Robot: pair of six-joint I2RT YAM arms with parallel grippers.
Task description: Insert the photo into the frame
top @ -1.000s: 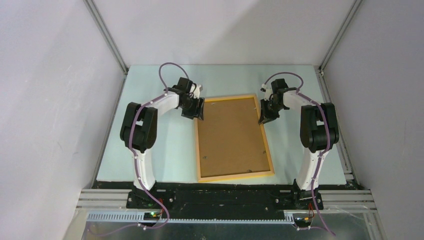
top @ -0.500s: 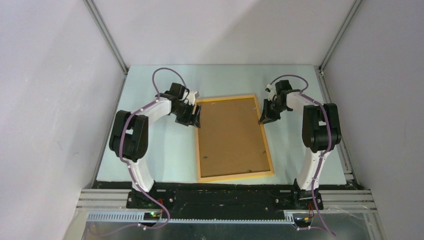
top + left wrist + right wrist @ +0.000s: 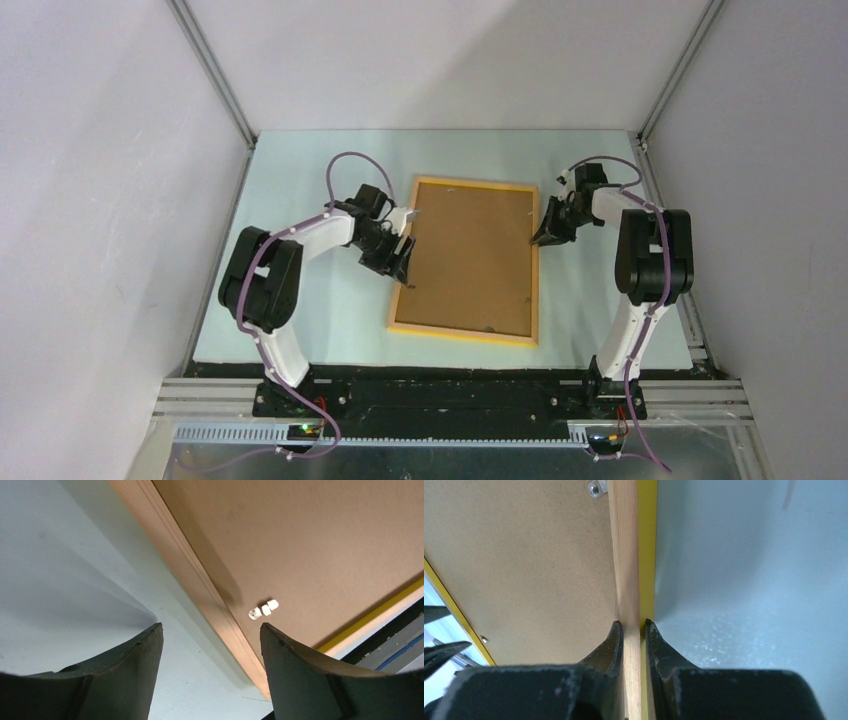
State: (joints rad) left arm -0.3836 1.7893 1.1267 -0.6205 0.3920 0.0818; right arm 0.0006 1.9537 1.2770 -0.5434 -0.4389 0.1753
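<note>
White links (image 3: 322, 228); black joints (image 3: 655, 255); purple cables (image 3: 349, 154); dark pincer fingers (image 3: 120, 680).

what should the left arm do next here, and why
Probably ease the left gripper forward and close it on the left rail of the frame. Its jaws stand open with that rail showing between the fingertips, while the right gripper is clamped on the opposite rail, so only one side is held. The brown backing faces up.
</note>
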